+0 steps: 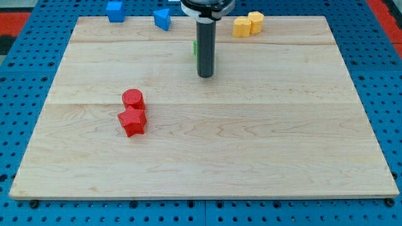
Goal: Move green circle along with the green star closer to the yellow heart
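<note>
My tip [205, 76] rests on the board in the upper middle. A sliver of green [195, 48] shows just behind the rod on its left side; the rest of the green blocks is hidden by the rod, so I cannot tell circle from star. Two yellow blocks stand touching at the top edge to the right: one rounded, heart-like [242, 26], and one hexagon-like [255, 21]. They lie up and to the right of my tip.
A red cylinder [132, 98] and a red star [132, 122] sit touching at the left middle. A blue cube [115, 10] and a blue triangular block [162, 19] lie at the top edge, left of the rod. The wooden board [251, 144] ends at a blue pegboard surround.
</note>
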Tool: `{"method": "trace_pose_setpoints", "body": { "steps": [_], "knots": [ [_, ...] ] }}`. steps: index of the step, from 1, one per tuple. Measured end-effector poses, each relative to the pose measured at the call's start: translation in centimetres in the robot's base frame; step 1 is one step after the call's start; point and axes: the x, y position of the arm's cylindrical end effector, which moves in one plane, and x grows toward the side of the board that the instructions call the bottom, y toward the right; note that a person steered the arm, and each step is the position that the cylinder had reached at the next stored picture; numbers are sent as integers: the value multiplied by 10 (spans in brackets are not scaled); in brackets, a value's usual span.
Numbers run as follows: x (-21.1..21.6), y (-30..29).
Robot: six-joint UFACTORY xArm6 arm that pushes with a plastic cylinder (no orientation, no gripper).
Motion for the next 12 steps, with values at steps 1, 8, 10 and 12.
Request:
{"method": "trace_pose_setpoints", "body": {
  "steps": [1,8,10,12],
  "knots": [
    [-19,-16],
    [-85,-75],
    [-97,-52],
    [-107,11]
  ]
}}
